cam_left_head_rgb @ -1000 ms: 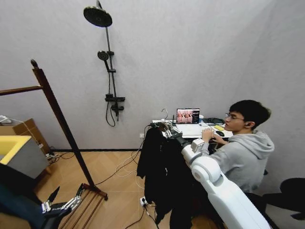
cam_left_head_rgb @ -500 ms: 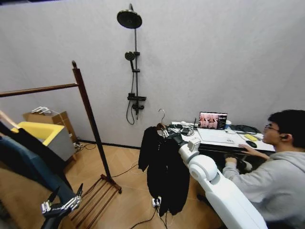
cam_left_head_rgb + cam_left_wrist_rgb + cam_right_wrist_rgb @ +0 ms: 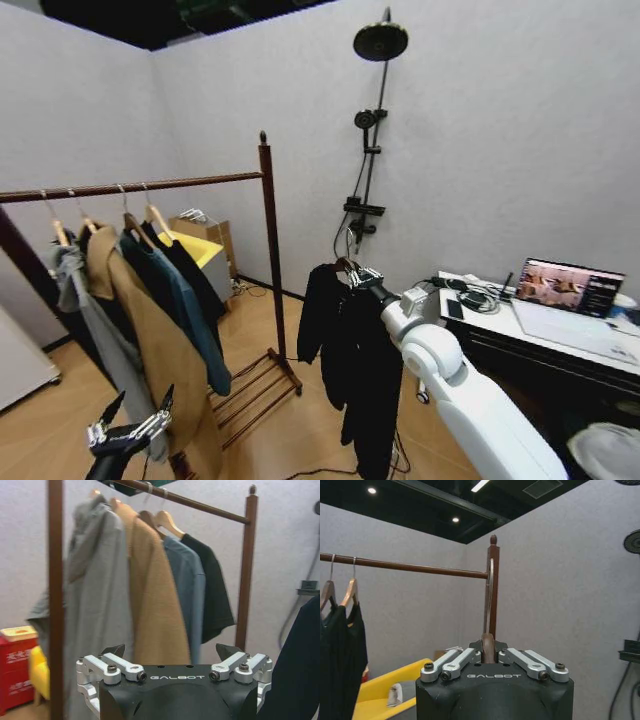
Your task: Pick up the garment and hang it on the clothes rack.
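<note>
I see the garment (image 3: 350,370) hanging from a wooden hanger (image 3: 343,266) out in front of me, right of the clothes rack (image 3: 268,250) and apart from it. My right end effector (image 3: 365,278) is clamped on the hanger just below its hook. My left end effector (image 3: 128,432) sits in front of the clothes on the rack, fingers spread and, as far as I can tell, empty.

Grey textured walls (image 3: 500,120), black wall-mounted shower fitting (image 3: 372,120), herringbone wood floor (image 3: 300,430), white desk (image 3: 530,325) with open laptop (image 3: 565,290)
</note>
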Tool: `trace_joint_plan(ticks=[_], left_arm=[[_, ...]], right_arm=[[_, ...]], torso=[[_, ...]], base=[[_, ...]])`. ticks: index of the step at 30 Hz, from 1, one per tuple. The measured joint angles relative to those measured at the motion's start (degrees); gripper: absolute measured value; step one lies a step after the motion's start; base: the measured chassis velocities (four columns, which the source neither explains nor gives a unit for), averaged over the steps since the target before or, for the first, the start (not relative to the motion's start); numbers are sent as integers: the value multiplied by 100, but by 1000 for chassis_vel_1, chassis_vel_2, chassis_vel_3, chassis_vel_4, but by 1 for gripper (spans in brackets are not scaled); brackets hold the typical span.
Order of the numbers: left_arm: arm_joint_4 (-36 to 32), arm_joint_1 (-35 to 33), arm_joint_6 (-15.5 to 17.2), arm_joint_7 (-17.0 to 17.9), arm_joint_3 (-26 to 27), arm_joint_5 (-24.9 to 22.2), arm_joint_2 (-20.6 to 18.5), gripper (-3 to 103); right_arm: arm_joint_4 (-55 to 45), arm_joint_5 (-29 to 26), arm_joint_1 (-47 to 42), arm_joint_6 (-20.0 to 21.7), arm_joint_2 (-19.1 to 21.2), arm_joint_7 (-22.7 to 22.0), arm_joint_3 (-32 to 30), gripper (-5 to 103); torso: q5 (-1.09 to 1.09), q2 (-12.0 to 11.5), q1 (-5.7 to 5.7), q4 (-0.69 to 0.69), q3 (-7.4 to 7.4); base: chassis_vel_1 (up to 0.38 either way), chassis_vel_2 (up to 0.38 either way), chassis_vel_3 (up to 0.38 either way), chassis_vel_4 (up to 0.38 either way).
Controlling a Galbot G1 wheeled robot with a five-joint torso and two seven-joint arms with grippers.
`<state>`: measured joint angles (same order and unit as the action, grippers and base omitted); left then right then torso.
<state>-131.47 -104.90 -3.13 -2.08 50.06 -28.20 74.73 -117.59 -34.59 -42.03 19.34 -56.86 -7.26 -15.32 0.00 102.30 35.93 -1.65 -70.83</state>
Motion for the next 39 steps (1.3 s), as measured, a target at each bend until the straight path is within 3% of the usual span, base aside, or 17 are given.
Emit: trace_joint_plan(ticks=[15,24,28,39], left_arm=[[0,0,0,0,0,0,0,100],[0,0,0,1,0,0,0,100],[0,0,0,0,0,0,0,100],[0,0,0,0,0,0,0,100]], right_arm=[[269,187,-154,-243,-36,74,-435,10],[530,242,-239,-513,-32,-170,-703,10],[696,284,-65,-530,-32,-151,-682,10],[954,418,216,-429,-194,-127,-436,10]], torso=[[0,0,0,0,0],[1,0,0,2,0],[0,0,0,-4,0],[0,0,-1,1,0]], base=[[126,124,123,121],[118,123,118,111],[15,28,24,14],[-9,14,19,-10]])
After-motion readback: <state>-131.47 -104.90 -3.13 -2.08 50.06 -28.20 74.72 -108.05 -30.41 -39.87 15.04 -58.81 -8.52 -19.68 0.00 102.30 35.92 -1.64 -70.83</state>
